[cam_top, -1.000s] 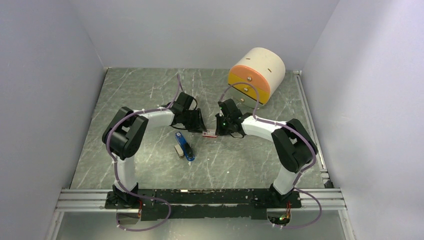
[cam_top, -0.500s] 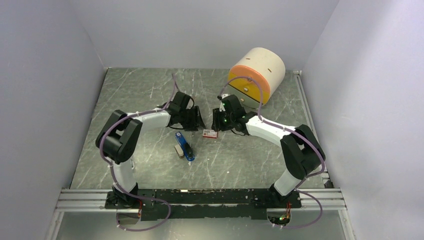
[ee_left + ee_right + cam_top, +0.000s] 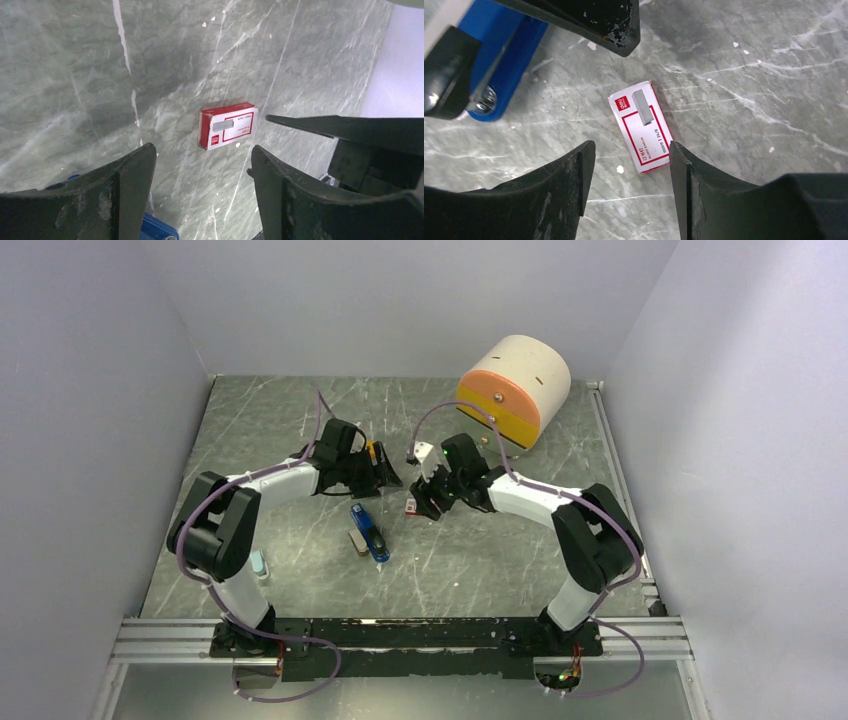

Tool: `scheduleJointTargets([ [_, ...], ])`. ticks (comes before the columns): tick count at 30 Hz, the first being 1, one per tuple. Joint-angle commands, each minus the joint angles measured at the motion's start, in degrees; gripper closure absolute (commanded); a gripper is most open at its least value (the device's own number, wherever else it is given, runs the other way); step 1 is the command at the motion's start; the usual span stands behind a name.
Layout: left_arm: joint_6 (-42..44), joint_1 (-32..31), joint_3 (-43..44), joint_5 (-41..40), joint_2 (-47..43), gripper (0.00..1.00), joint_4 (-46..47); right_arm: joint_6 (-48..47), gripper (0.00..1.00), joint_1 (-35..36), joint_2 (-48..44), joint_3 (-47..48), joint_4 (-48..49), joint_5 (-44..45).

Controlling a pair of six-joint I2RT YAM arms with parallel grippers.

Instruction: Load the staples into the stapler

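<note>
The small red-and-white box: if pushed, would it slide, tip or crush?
The small red-and-white cardboard box lies flat, so it will probably slide on the smooth marble-patterned table, not tip. It looks thin, perhaps crushable.

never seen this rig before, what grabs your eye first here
A big cream drum with an orange-and-yellow face sits at the far right of the table. Mid-table, both arms bend inward, with the left end effector and right end effector open and aimed at a small red-and-white box lying flat. A blue stapler lies a little nearer the bases.
</note>
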Motion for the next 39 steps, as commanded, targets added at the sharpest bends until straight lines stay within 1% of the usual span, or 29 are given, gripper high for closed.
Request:
scheduleJointTargets([
  [1, -0.3, 0.5, 0.5, 5.2, 1.8, 0.27, 2.9, -10.8, 0.40, 0.0, 3.4, 2.2, -0.9, -2.3],
  [4, -0.3, 1.2, 1.4, 6.5, 3.1, 0.34, 2.2, -14.8, 0.40, 0.0, 5.3, 3.5, -2.5, -4.0],
  [6, -0.1, 1.7, 1.7, 7.4, 3.8, 0.36, 2.0, -17.0, 0.40, 0.0, 6.5, 4.6, -4.0, -4.0],
  [9, 0.3, 2.1, 1.5, 8.3, 4.3, 0.38, 2.5, -17.9, 0.40, 0.0, 8.1, 6.0, -4.7, -2.8],
  [12, 0.7, 2.7, 2.1, 10.0, 5.6, 0.39, 2.6, -18.8, 0.40, 0.0, 8.8, 6.3, -4.8, -4.0],
  [17, 1.4, 3.1, 3.0, 12.6, 6.9, 0.40, 2.8, -22.0, 0.41, 0.0, 10.9, 6.7, -8.5, -5.3],
  [21, 2.1, 3.1, 3.1, 13.6, 7.4, 0.45, 2.9, -22.7, 0.47, 0.0, 11.7, 5.9, -8.0, -4.1],
  [24, 1.9, 3.1, 2.2, 15.8, 8.0, 0.49, 4.7, -22.0, 0.53, 0.0, 12.1, 5.9, -7.0, -3.6],
  [28, 1.7, 3.0, 1.4, 19.5, 9.4, 0.51, 7.0, -21.7, 0.60, 0.1, 12.1, 5.5, -5.4, -3.3],
  [35, 2.4, 1.9, 2.7, 22.5, 12.4, 0.54, 7.4, -21.7, 0.62, 0.0, 11.4, 5.5, -4.2, -5.2],
  [39, 1.9, 1.6, 3.5, 20.6, 13.9, 0.57, 5.9, -22.1, 0.62, 0.0, 11.2, 5.5, -4.2, -5.7],
])
